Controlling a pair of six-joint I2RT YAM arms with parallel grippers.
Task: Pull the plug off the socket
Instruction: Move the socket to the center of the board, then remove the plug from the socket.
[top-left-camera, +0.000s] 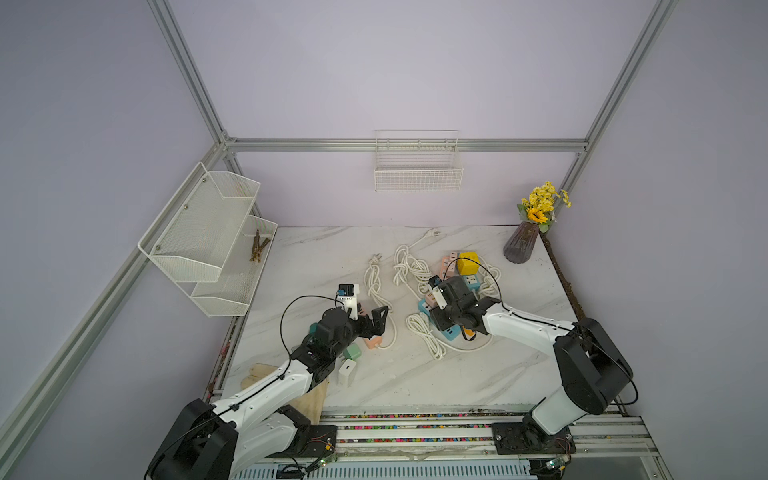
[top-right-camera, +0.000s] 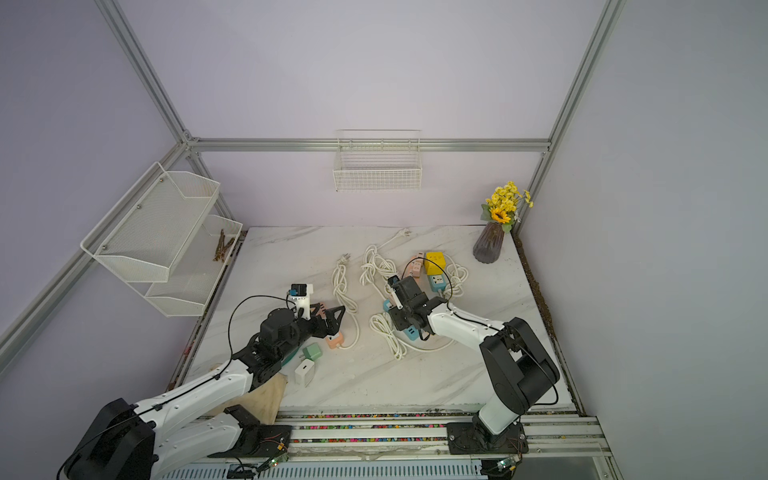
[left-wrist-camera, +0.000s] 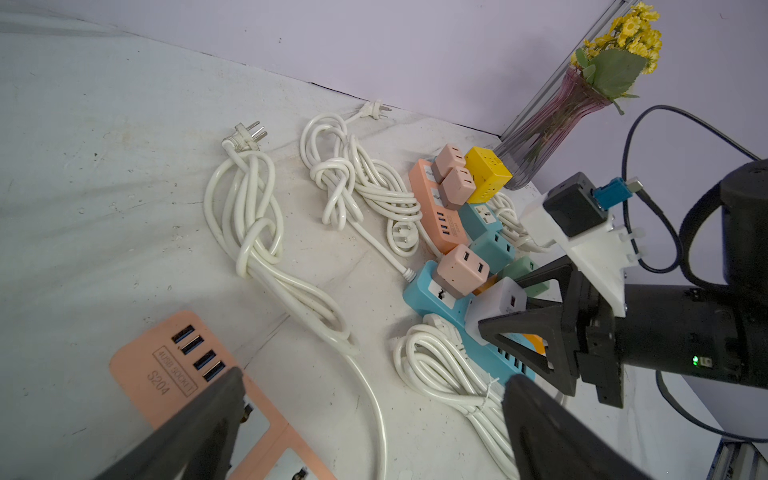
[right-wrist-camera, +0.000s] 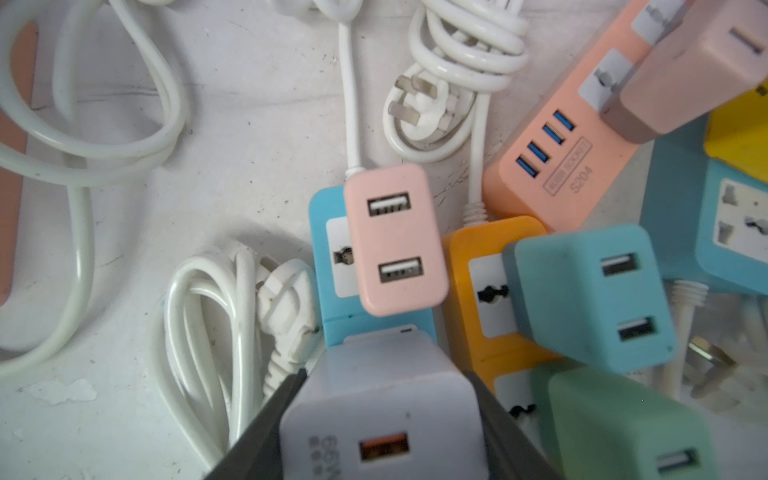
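We have the right claw (right-wrist-camera: 388, 374) clamped on the white plug (right-wrist-camera: 386, 411). It sits in the blue power strip (right-wrist-camera: 328, 249) beneath; pulling remains.

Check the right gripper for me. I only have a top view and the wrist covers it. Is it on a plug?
Observer: Yes. The right wrist view shows the right gripper with a finger against each side of a white charger.
Operator: Seated in what?
Observer: The blue strip, next to a pink charger.
Operator: Anything crowding it?
Observer: A green charger stands close beside one finger.
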